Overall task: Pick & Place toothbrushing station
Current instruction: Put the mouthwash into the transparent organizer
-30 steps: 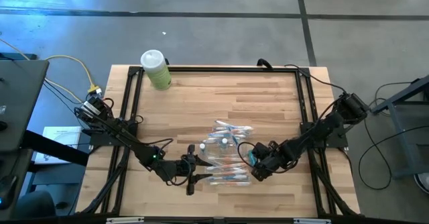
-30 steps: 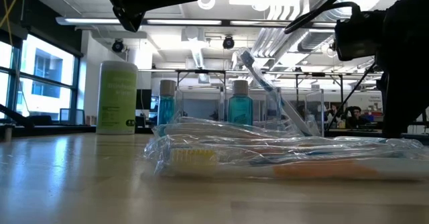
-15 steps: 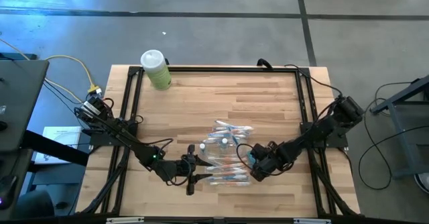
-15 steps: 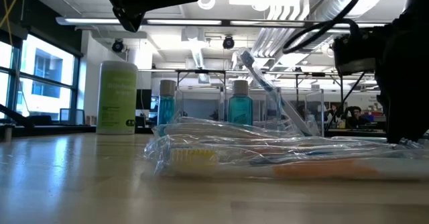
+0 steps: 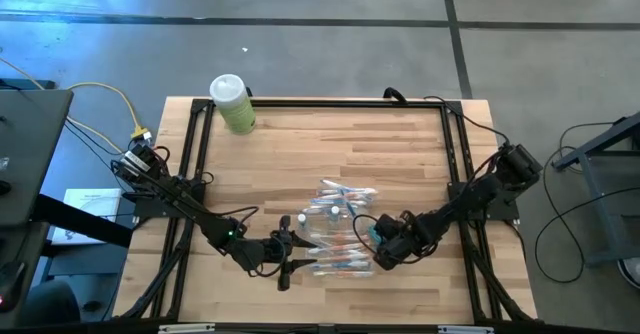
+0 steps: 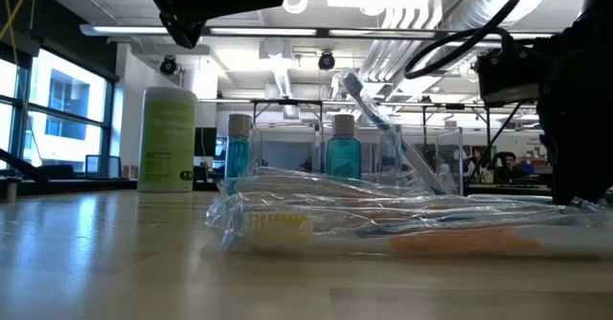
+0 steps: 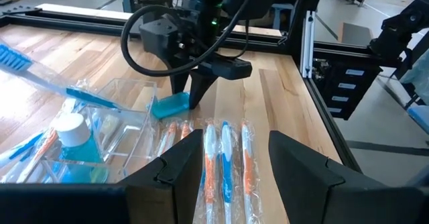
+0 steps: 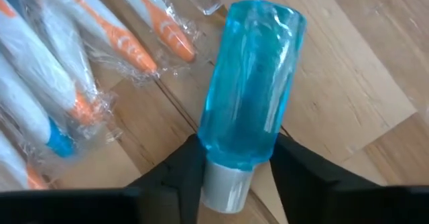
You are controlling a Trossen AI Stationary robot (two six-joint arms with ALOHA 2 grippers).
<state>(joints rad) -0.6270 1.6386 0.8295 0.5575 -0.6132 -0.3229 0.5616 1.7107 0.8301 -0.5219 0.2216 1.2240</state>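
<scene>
The toothbrushing station is a pile (image 5: 335, 229) at the table's near middle. It has a clear plastic holder (image 7: 127, 110), wrapped blue- and orange-marked toothbrushes (image 7: 224, 163) and small white-capped blue bottles (image 6: 342, 152). My left gripper (image 7: 231, 150) is open at the pile's near left, with a finger on either side of the wrapped toothbrushes' ends. My right gripper (image 8: 238, 153) at the pile's right end (image 5: 380, 242) is shut on a small clear blue bottle (image 8: 251, 83). My right gripper pinches the blue bottle between its two fingers (image 8: 184, 167) at its cap end (image 8: 231, 150), just above the pale cap. The fingers point down at it from above (image 7: 201, 83). The bottle (image 7: 171, 105) lies low by the wood; whether it rests there I cannot tell.
A larger pale green, white-capped bottle (image 5: 232, 102) stands at the far left corner. Black frame rails (image 5: 195, 154) (image 5: 455, 154) run along the table's left and right sides. Bare wood lies at the far middle (image 5: 340, 144).
My right gripper has come down a little toward the table at the pile's right end, and has closed on the blue bottle. The pile has stayed where it was.
</scene>
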